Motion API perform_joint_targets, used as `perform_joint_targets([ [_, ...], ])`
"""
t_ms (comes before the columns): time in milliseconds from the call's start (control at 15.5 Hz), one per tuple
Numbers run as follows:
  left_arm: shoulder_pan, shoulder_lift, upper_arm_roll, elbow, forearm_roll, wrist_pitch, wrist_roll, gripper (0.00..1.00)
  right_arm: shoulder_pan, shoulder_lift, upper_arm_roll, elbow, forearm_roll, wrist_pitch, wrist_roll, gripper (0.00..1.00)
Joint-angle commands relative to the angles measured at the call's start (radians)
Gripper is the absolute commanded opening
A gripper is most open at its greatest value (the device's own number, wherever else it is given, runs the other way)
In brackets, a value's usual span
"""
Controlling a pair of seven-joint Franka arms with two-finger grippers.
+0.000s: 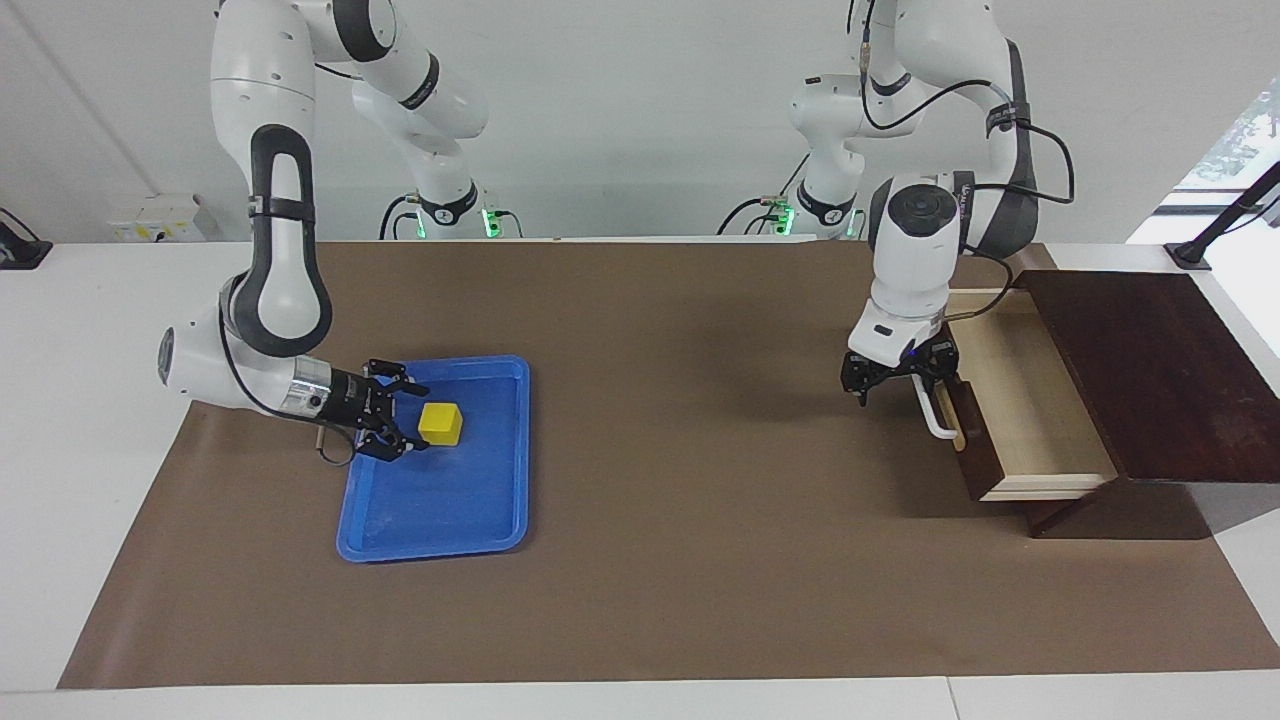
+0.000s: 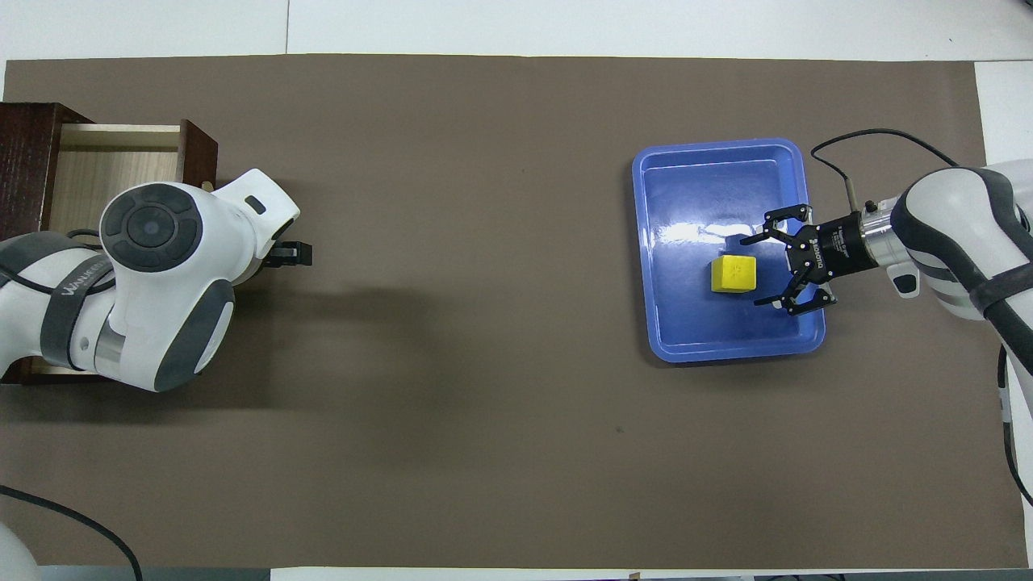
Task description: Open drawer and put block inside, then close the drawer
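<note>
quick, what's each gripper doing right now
Left gripper: at the open drawer's handle; its grip is open.
Right gripper: open, empty, beside the block in the blue tray.

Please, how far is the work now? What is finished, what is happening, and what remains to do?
Done: the drawer stands pulled out, with the left gripper at its handle. In hand: the right gripper, open, sits beside the block, which lies in the blue tray, not gripped. Left: grasp the block, put it into the drawer, close it.
</note>
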Motion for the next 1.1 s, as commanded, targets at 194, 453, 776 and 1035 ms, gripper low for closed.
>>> perform_joint_targets([
  [194,-0.049,0.012,0.008,0.037,-0.038,-0.066,-0.036,1.0,0.016,-0.008,0.005,-0.022,0.022,0.04,0.011,1.0],
  [453,-0.052,0.095,0.008,0.324,-0.123,-0.35,-0.043,1.0,0.016,-0.008,0.005,-0.024,0.022,0.049,0.01,1.0],
  [776,-0.122,0.058,0.003,0.468,-0.194,-0.524,-0.291,1.0,0.016,-0.008,0.005,-0.027,0.026,0.054,0.008,0.54],
  [1035,-0.154,-0.017,-0.023,0.466,-0.321,-0.537,-0.494,1.0,0.022,-0.008,0.003,-0.019,0.042,0.055,0.008,0.0],
])
